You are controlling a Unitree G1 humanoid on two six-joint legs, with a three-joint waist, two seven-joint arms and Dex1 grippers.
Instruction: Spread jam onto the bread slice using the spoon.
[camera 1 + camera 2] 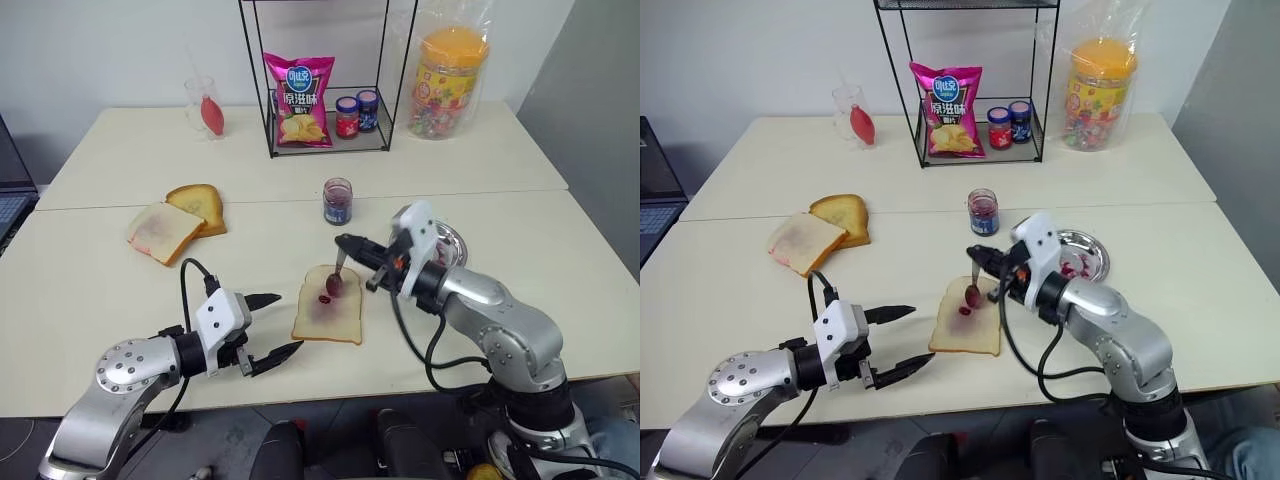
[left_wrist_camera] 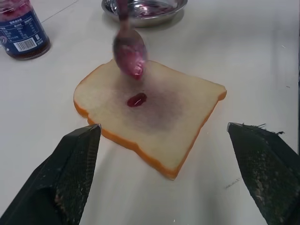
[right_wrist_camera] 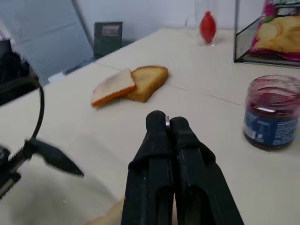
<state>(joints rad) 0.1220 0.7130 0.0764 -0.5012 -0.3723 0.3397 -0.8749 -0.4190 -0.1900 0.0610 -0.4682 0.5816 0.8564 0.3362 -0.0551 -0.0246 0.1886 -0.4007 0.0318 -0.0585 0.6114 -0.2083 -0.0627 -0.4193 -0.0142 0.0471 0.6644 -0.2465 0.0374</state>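
The right gripper (image 1: 345, 243) is clamped on the handle of the small silver metal teaspoon (image 1: 335, 277), whose jam-coated bowl hangs just above the pale white bread slice (image 1: 330, 308) on the cream table (image 1: 520, 250). A dark red jam blob (image 2: 136, 100) sits on the slice. The left gripper (image 1: 275, 325) rests spread wide, empty, beside the slice's left edge.

A lab-like test room: 2 plain tables (image 1: 500, 160), bare white wall (image 1: 100, 50), wire rack (image 1: 330, 75) of snacks.
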